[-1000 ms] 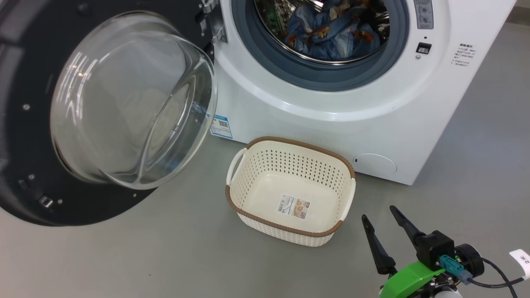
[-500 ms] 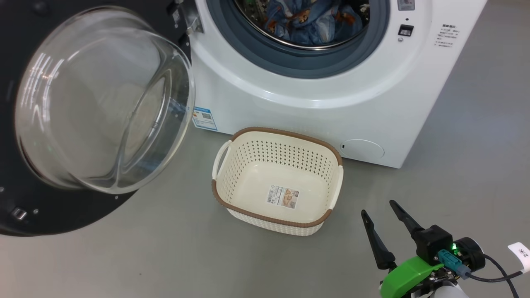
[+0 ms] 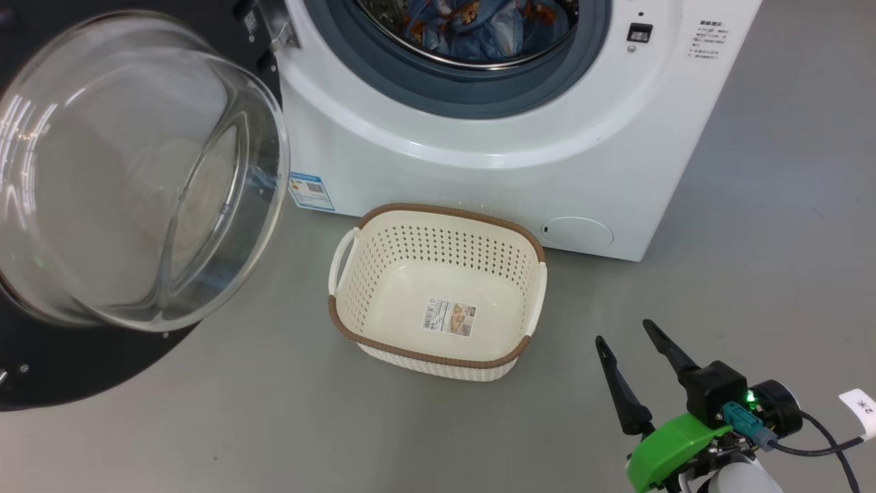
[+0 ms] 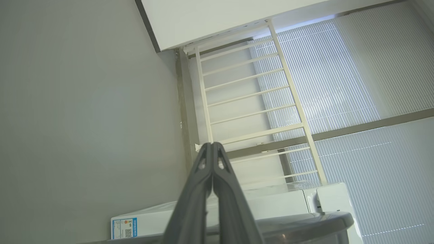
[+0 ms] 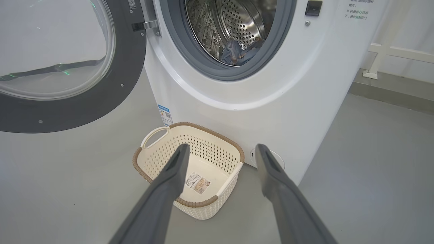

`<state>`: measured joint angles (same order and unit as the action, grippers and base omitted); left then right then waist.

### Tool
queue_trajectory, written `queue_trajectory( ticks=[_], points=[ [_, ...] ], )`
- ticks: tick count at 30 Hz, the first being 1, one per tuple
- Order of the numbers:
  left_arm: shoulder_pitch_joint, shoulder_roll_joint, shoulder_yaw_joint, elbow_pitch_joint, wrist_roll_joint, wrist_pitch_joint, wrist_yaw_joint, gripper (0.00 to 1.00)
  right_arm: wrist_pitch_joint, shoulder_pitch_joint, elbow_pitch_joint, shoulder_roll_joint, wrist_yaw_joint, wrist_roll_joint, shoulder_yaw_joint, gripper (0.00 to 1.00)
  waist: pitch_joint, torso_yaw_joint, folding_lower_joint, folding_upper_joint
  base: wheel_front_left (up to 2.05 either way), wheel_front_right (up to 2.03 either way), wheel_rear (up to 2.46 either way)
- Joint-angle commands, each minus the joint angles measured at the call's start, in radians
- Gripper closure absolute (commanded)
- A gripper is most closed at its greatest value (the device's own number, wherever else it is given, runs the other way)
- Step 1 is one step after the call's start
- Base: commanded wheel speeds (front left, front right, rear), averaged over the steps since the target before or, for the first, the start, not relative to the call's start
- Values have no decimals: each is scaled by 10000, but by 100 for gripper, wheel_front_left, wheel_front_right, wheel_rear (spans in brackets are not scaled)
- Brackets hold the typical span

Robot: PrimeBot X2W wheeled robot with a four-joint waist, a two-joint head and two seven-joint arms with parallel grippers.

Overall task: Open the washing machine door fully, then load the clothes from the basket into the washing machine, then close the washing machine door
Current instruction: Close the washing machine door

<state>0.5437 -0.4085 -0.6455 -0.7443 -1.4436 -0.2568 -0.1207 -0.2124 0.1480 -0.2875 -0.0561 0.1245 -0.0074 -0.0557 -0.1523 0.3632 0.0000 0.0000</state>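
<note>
A smooth, matt grey floor (image 3: 787, 205) is spreading across the room, lying evenly lit and taking only soft shadows. In the right wrist view it is running back to a low grey kerb (image 5: 390, 89), where a white railing (image 5: 400, 52) is standing before a pale, blurred backdrop. In the left wrist view a white frame with thin crossbars (image 4: 249, 101) is standing in front of ribbed white blinds (image 4: 339, 78), and daylight is glowing through their slats. A dark bar (image 4: 373, 123) is crossing the blinds, and a plain white panel (image 4: 237, 17) is sitting above.
</note>
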Motion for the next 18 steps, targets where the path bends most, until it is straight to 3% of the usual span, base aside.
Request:
queue_trajectory(
  ticks=[1,9,18],
  points=[
    [248,-618,-194,211,-178,-225,-99,100,-16,249,257,59,62,-24,-293,0,-10,-41,0,0,0,0,0],
    [173,-506,44,148,-663,-1562,-99,100,32,241,300,59,62,40,-271,0,-38,-126,0,0,0,0,0],
    [-121,-295,246,449,-848,-2365,-71,100,12,203,281,59,62,156,-236,0,-26,-91,0,0,0,0,0]
  ],
)
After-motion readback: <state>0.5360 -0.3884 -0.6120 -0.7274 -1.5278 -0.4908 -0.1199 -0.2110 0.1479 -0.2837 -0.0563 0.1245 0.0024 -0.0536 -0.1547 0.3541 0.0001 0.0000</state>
